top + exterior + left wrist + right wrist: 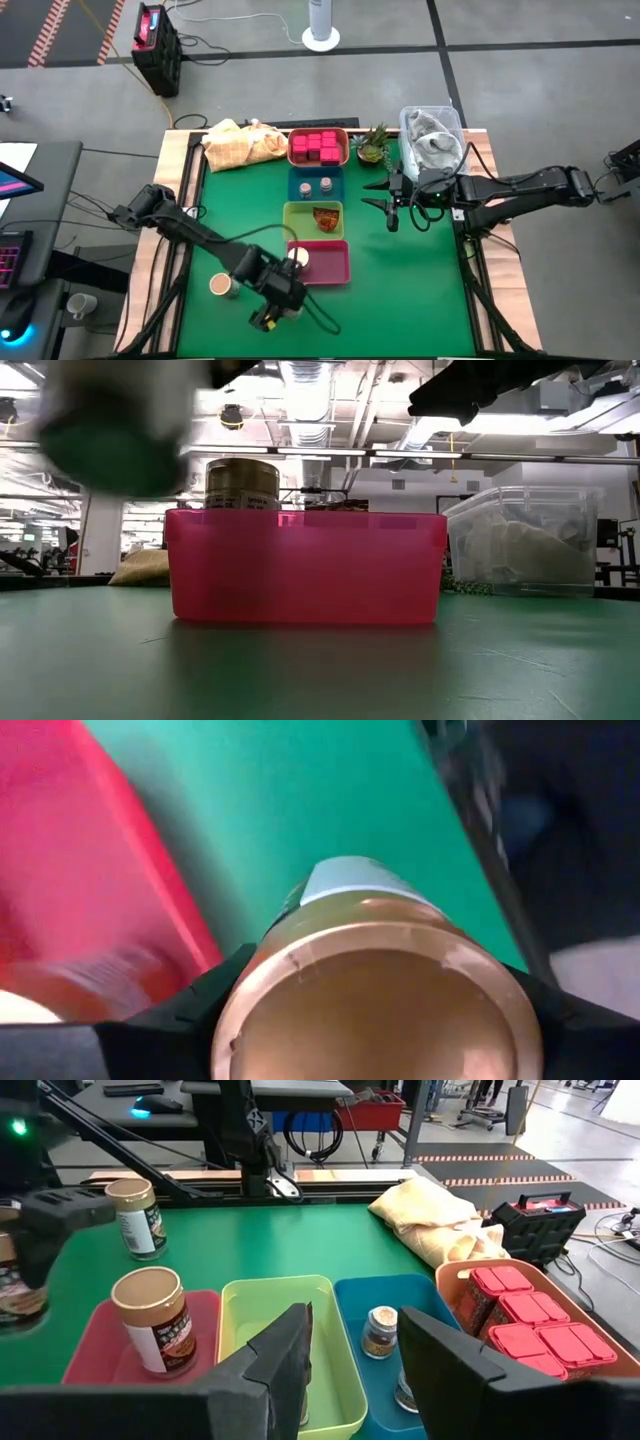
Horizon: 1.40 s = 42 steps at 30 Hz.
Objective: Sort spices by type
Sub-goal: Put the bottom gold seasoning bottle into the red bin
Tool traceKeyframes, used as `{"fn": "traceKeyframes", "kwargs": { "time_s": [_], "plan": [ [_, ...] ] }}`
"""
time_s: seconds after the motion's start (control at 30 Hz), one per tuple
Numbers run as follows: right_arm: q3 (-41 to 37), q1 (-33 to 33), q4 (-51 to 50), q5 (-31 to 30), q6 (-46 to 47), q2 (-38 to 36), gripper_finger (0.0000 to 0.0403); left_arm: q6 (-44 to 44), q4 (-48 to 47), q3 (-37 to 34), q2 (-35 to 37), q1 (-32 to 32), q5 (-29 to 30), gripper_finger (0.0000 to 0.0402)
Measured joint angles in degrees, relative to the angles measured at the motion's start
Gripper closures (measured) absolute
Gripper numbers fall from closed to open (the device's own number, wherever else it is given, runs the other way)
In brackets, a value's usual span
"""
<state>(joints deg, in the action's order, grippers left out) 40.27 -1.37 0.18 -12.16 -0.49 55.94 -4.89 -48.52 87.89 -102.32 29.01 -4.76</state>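
- Gripping a round tan-topped jar [375, 995] between its dark fingers, the left gripper [277, 300] hangs over the green table [240, 210] at the near edge, just beside the pink tray [335, 268]; the left wrist view is filled by the jar's copper-tan lid, with a finger pressed on each side.
- Inside that pink tray stands a second tan-topped jar [152, 1320], upright near the tray's left end.
- A third tan-topped jar [220, 285] stands alone on the mat, to the left of the left gripper.
- The right gripper [392, 200] hovers with fingers spread, to the right of the tray row and near the small green plant [373, 143].
- Ahead of it, the yellow-green tray [296, 212] holds the orange-brown crinkly packet [325, 215].
- The blue tray [314, 197] holds two tiny grey shaker jars [380, 1330].
- The orange tray [345, 140] at the far end holds the pink-red cubes [315, 146], packed together.
- A yellow cloth [240, 143] lies left of that tray, and a clear bin [432, 135] sits at the table's far right corner.
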Motion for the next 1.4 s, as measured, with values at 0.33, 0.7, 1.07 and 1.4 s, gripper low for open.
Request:
{"fn": "traceKeyframes", "kwargs": {
  "time_s": [0.33,0.7,1.07,1.4],
  "plan": [
    [0.0,0.0,-0.1,0.0,-0.2,0.0,0.0220,4.9,0.0,8.4,0.1,-8.9,5.0,0.0132],
    [0.0,0.1,-0.4,-4.8,-1.1,0.0,0.0220,6.1,0.5,8.4,0.1,-16.5,8.3,0.0132],
    [0.0,0.7,-1.2,-5.0,-1.0,0.0,0.0220,10.1,-2.3,8.4,-8.0,-17.7,8.3,0.0132],
    [0.0,0.7,-1.5,-5.0,-1.0,0.0,0.0220,11.7,-3.2,8.4,-10.3,-17.1,8.4,0.0086]
  ]
}}
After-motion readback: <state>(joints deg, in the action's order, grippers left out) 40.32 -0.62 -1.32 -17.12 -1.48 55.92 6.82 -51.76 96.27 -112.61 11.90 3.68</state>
